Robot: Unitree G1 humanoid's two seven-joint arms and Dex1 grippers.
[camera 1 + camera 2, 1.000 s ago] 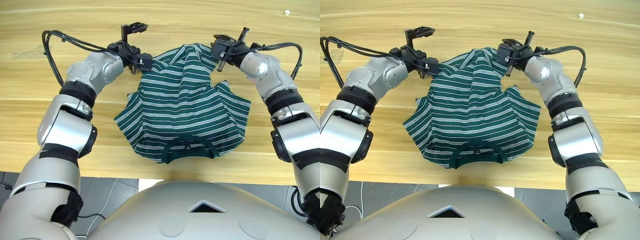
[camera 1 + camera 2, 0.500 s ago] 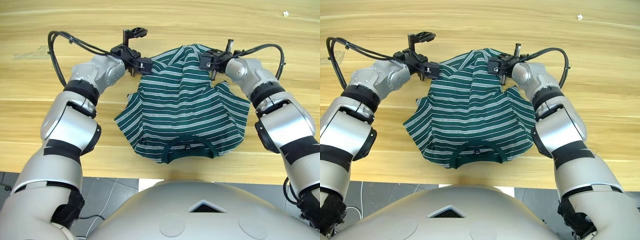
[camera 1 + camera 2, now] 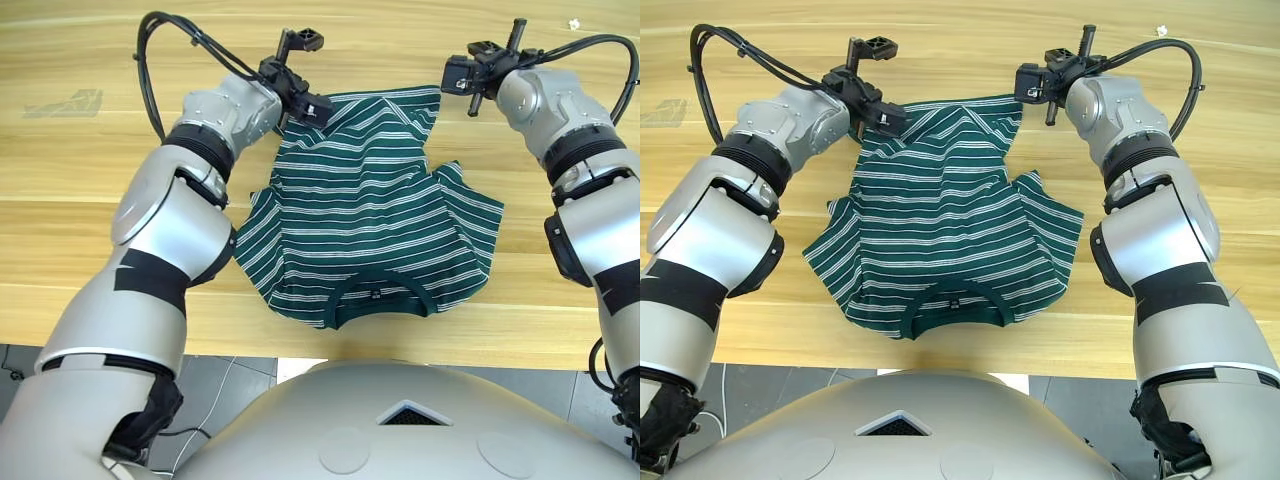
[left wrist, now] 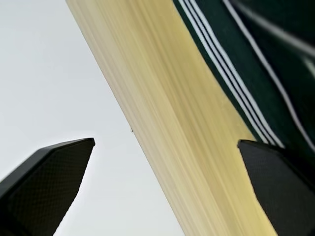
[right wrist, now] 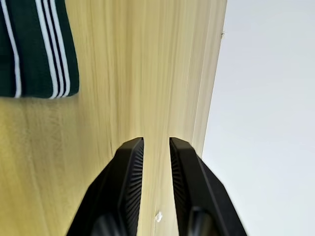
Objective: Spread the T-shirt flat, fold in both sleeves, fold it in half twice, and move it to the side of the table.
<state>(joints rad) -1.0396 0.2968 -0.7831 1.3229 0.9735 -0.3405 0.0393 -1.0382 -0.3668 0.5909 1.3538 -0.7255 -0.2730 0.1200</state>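
Observation:
A dark green T-shirt (image 3: 370, 210) with white stripes lies on the wooden table (image 3: 90, 240), collar toward the table's near edge and hem toward the far side. My left gripper (image 3: 306, 76) stands open at the hem's far-left corner, one finger against the cloth (image 4: 275, 73) and the other raised off it. My right gripper (image 3: 462, 72) is partly open and empty, hovering just right of the hem's far-right corner (image 5: 39, 54) and apart from it. The lower half of the shirt is bunched, with both sleeves spread out to the sides.
The near table edge (image 3: 150, 345) runs just below the collar. A small white speck (image 3: 573, 24) lies far right on the table. Bare wood extends to both sides and beyond the hem.
Both grippers moved toward the far side, drawing the hem out flatter. The right gripper left the cloth and swung right; the left gripper now stands open at the hem corner.

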